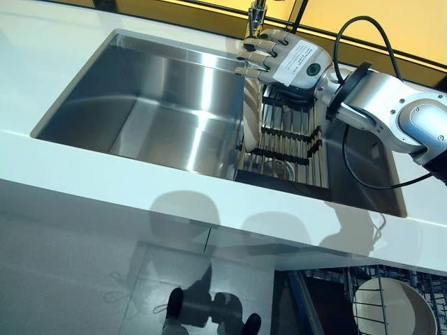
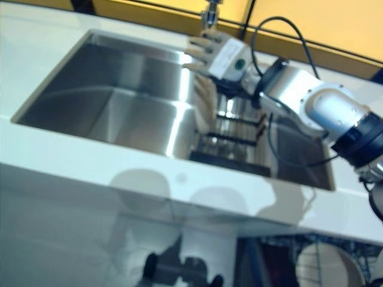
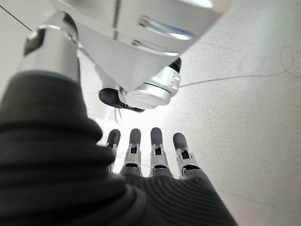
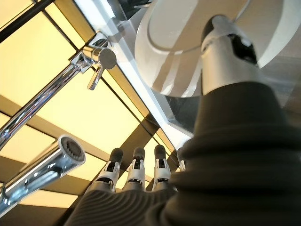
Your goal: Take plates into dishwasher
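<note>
White plate (image 1: 249, 115) stands on edge in the sink's drying rack (image 1: 285, 150), so the right hand (image 1: 279, 59) comes in above with fingers (image 1: 253, 58) loosely spread, grasping nothing yet.

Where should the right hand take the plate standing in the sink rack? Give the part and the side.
Take the plate by its upper rim, coming from above. It stands on edge at the rack's left end, next to the empty part of the sink, so the top edge and left face look free. The right hand already hovers there, fingers straight; thumb on one face and fingers on the other would probably hold it.
</note>
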`<state>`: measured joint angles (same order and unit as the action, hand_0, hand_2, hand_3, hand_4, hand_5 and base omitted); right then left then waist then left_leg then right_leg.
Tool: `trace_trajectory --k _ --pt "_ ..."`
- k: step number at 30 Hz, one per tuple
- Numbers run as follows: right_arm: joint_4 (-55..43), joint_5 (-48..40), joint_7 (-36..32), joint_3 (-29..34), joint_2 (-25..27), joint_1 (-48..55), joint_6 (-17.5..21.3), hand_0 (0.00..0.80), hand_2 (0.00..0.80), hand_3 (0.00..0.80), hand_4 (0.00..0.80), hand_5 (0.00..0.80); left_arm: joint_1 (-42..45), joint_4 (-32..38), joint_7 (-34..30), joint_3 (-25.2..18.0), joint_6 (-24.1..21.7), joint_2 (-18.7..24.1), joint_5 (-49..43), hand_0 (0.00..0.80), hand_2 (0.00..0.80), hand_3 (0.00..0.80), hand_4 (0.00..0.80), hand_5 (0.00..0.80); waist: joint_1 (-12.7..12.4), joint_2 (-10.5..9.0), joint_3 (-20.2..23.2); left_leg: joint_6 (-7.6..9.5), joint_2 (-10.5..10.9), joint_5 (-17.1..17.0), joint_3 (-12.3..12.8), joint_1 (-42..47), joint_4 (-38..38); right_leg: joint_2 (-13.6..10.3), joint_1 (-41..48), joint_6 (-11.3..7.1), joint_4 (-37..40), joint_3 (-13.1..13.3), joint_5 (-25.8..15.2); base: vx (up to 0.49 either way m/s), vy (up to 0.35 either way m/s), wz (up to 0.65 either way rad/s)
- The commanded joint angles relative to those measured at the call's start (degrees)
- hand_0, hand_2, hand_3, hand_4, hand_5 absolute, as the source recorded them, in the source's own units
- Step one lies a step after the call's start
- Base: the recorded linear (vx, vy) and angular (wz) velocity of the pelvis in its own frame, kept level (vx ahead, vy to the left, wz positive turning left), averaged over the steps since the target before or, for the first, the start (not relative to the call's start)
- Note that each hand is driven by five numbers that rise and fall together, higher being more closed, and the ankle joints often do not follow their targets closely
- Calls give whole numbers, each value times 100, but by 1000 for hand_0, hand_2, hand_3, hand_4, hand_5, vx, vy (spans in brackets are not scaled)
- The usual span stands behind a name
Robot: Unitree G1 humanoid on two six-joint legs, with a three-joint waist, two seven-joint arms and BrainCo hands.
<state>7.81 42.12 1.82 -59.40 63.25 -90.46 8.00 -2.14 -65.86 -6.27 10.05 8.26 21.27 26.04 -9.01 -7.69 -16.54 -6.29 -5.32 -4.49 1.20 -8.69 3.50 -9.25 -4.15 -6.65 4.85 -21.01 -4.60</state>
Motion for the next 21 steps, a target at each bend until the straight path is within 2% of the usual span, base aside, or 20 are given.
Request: trace_trajectory --k 1,21 --pt "176 93 109 -273 -23 -704 -300 0 0 0 0 0 62 -18 -39 168 55 138 126 0 0 0 0 0 -119 -172 32 161 265 49 18 -47 150 -118 -47 -491 6 172 -305 0 0 0" --pt "115 239 -381 -445 -128 -672 -12 0 0 0 0 0 48 -34 -39 180 -54 158 207 0 0 0 0 0 -161 -196 -135 180 270 67 26 -86 150 -106 -100 -481 -18 176 -297 0 -1 0"
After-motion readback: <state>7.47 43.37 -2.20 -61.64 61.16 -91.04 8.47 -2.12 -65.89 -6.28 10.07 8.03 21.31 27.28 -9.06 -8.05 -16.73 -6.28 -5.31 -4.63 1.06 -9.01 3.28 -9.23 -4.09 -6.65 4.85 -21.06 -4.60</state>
